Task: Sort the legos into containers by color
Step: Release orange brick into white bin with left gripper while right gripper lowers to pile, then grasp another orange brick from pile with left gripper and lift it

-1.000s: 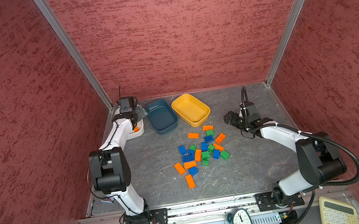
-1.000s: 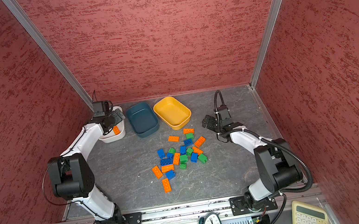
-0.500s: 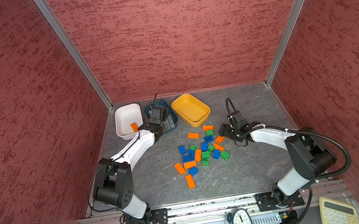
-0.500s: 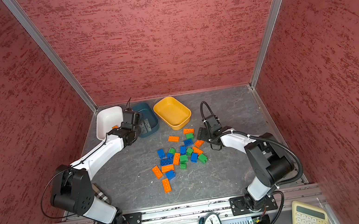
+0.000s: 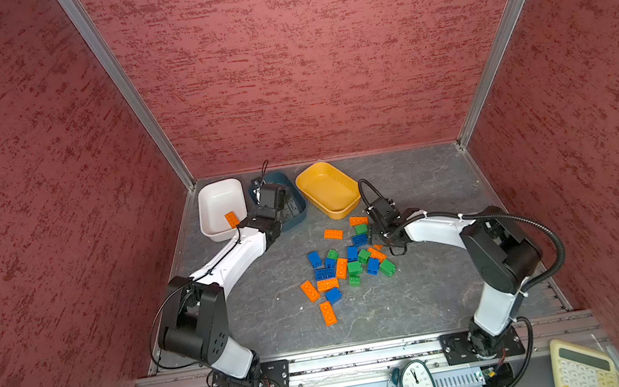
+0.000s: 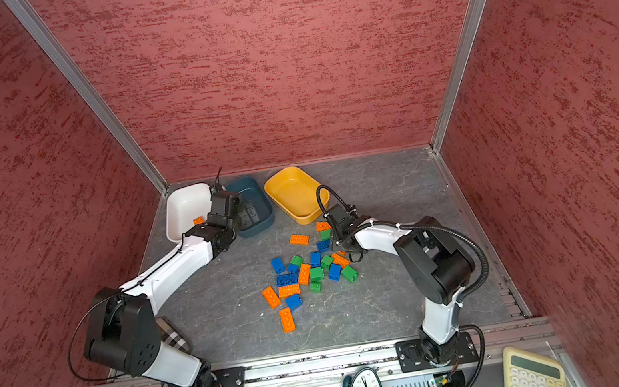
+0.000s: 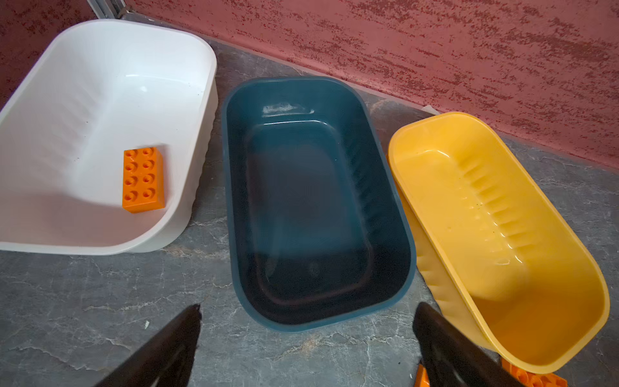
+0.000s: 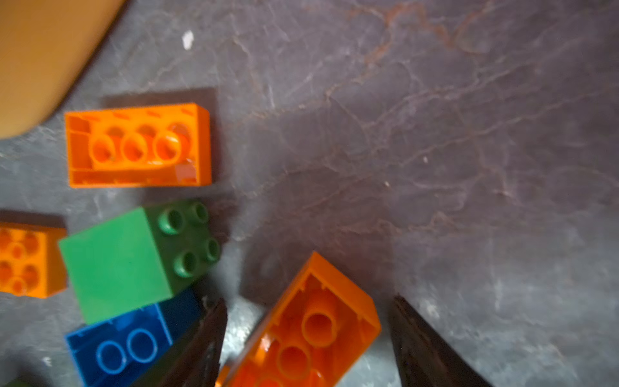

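I'm looking through the left wrist view, and the left gripper (image 7: pixel 308 308) is hanging with its fingers spread wide and nothing between them, just short of the dark teal tub (image 7: pixel 301 201), which is sitting between the white tub (image 7: pixel 100 83) and the yellow tub (image 7: pixel 485 217). An orange brick (image 7: pixel 143 179) is lying studs-up inside the white tub. The other bricks (image 5: pixel 344 264) are lying scattered on the grey table (image 5: pixel 440 287) in front of the tubs. The right gripper (image 8: pixel 308 301) is working at the pile's edge nearest the yellow tub. Its fingers are standing apart around an upturned orange brick (image 8: pixel 311 328) with table showing on both sides, so they're not clamping it. A green brick (image 8: pixel 117 264) is lying just beside it, touching a blue brick (image 8: pixel 127 345).
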Available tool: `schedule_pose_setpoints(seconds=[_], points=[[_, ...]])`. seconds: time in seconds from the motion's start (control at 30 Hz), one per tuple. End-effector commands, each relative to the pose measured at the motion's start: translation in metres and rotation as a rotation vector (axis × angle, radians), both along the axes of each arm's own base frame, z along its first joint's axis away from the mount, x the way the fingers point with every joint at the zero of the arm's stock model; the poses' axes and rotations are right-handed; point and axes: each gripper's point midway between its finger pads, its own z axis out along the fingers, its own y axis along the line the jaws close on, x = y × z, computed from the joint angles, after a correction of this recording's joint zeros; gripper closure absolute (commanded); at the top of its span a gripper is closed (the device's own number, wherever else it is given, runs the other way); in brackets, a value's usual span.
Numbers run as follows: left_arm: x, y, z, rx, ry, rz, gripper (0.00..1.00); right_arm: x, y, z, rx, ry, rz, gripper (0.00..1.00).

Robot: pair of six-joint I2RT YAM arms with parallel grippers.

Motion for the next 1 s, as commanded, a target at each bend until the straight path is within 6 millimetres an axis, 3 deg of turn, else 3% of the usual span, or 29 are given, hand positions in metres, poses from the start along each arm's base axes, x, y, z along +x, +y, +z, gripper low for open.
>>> schedule_pose_setpoints(seconds=[0.0,0.2,0.4,0.53,0.77,0.97], points=[[-0.002,0.005,0.01,0.013,-0.039,0.024,0.01,-0.017,-0.016,0.002,-0.093,0.024,0.008,0.26],[-0.006,0.011,0.006,0.011,-0.024,0.066,0.01,-0.038,-0.02,-0.006,-0.099,0.073,0.067,0.37],[-0.005,0.0,-0.003,-0.03,0.037,0.03,0.01,-0.025,-0.004,-0.001,-0.078,0.019,0.191,0.57],[-0.006,-0.026,0.0,-0.104,0.038,-0.107,0.01,-0.02,-0.001,0.006,-0.106,-0.019,0.271,0.68],[-0.011,-0.063,0.009,-0.226,0.06,-0.287,0.01,0.003,0.018,0.06,-0.05,-0.242,0.362,0.78],[-0.022,-0.097,0.028,-0.328,0.082,-0.433,0.01,0.008,0.065,0.119,0.134,-0.49,0.567,0.78]])
